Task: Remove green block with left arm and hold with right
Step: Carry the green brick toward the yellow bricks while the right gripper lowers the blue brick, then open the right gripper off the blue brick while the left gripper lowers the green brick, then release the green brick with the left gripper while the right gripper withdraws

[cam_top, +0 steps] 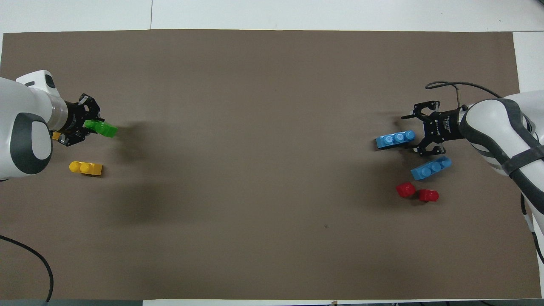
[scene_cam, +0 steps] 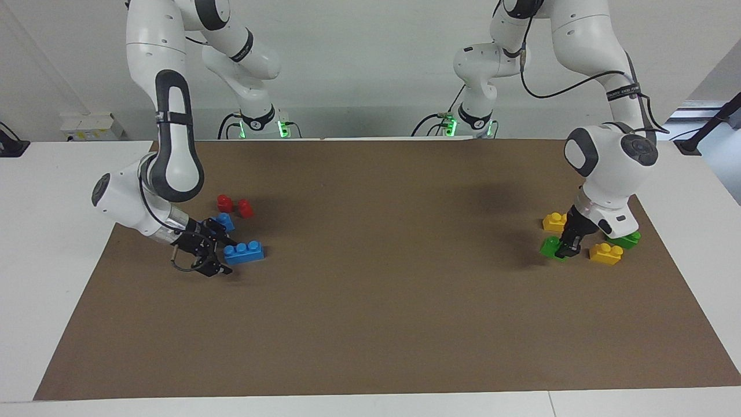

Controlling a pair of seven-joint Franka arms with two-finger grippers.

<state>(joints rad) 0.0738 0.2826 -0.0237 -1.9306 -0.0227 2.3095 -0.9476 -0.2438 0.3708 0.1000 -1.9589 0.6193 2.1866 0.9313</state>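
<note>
My left gripper [scene_cam: 563, 249] is shut on a small bright-green block [scene_cam: 550, 247], holding it low over the mat at the left arm's end of the table, between two yellow bricks. From overhead the green block [cam_top: 102, 128] sticks out past the left gripper [cam_top: 90, 126]. A second green block [scene_cam: 628, 238] lies partly hidden by that wrist. My right gripper [scene_cam: 216, 255] stands open at the right arm's end, its fingers spread around the end of a blue three-stud brick [scene_cam: 244, 252] lying on the mat; overhead, the right gripper [cam_top: 414, 132] and the blue brick [cam_top: 395, 139] show the same.
One yellow brick [scene_cam: 554, 220] lies nearer to the robots than the held block, another yellow brick [scene_cam: 605, 253] lies beside it toward the table's end. A second blue brick [scene_cam: 223, 222] and two red pieces [scene_cam: 234, 205] lie near the right gripper. Everything sits on the brown mat [scene_cam: 376, 301].
</note>
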